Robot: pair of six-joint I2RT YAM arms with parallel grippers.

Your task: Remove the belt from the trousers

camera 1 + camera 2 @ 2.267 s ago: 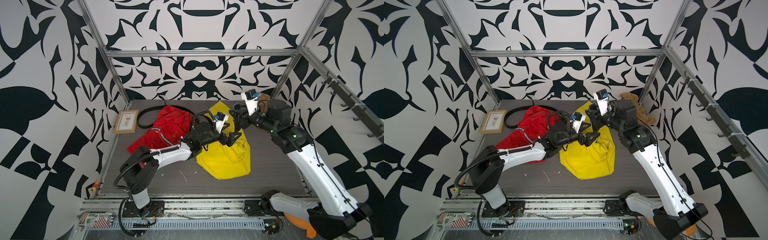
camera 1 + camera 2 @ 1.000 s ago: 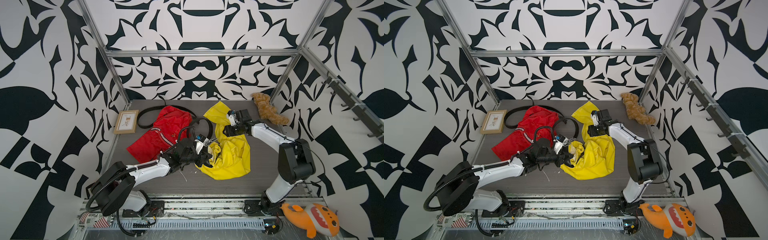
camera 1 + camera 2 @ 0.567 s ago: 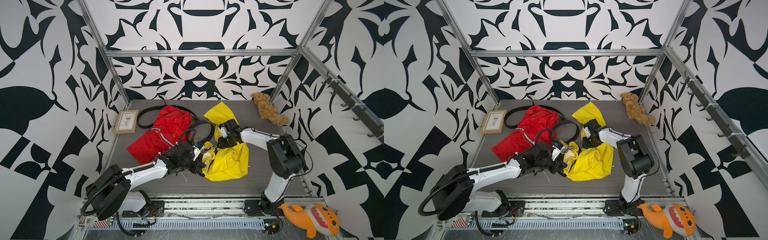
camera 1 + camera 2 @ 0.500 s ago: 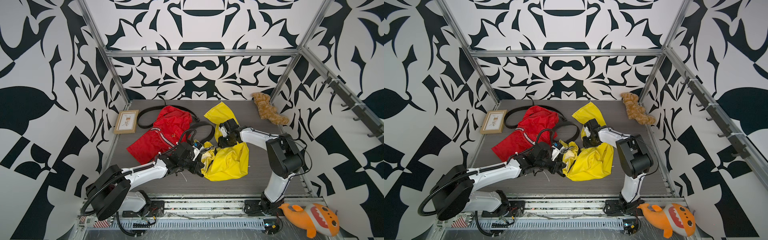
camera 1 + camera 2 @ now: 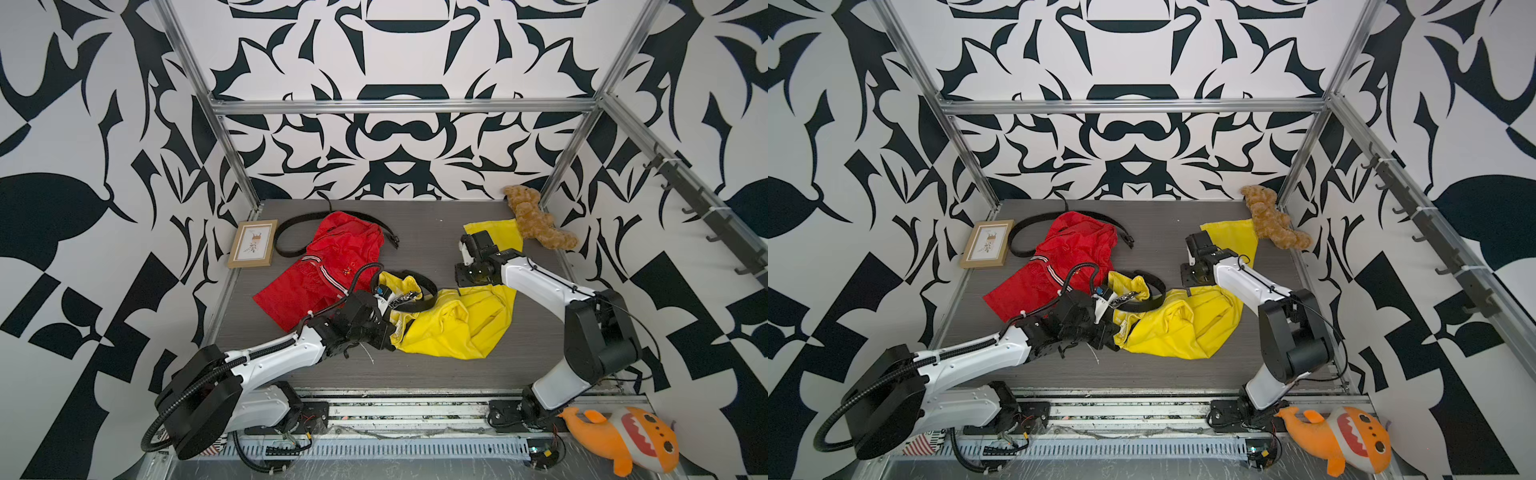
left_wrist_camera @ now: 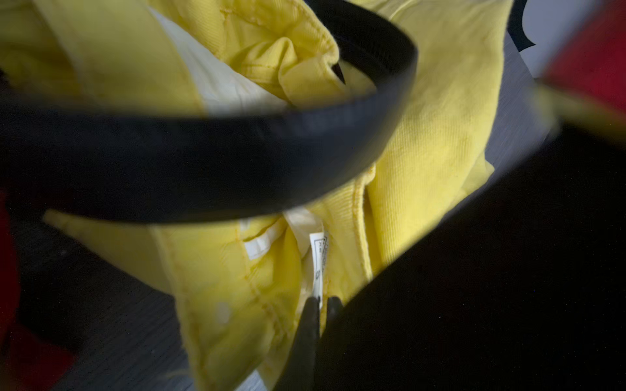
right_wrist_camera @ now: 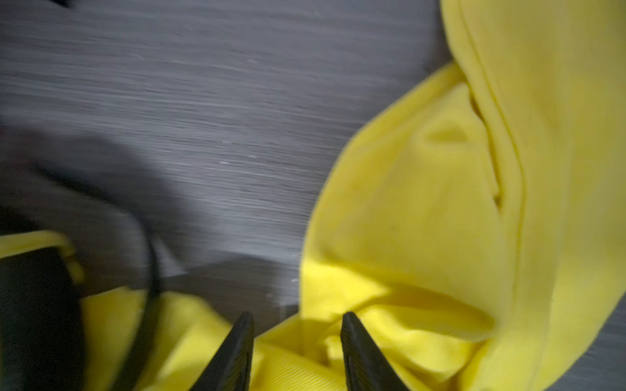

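The black leather belt [image 5: 432, 291] sat in a loop at the waist of the bright yellow fabric trousers [image 5: 457, 328], near the middle of both top views. The yellow trousers lay bunched up on the grey desk [image 5: 436, 232].

The left gripper [image 6: 323, 303] had its fingers pressed together. In the left wrist view they pinched the small white tag [image 6: 320, 257] and the yellow edge beside it, low in the frame. They were not on the belt, which crossed the frame above them.

The right gripper [image 7: 297, 316] had its fingers apart. They stood over yellow cloth at the bottom of the right wrist view. I could not tell if they pressed it down.

Here is what I think could go wrong:

- No fingers held the belt, so a pull would likely move only the cloth, and the belt would ride along.
- The tag was thin and small. A hard tug could make it slip out or rip.
- With the right fingers apart, the yellow trousers might slide instead of staying put.
- The shiny buckle could snag in a loop.
- The left arm lay close to the red fabric trousers with striped trim [image 5: 332, 266] and could drag them.
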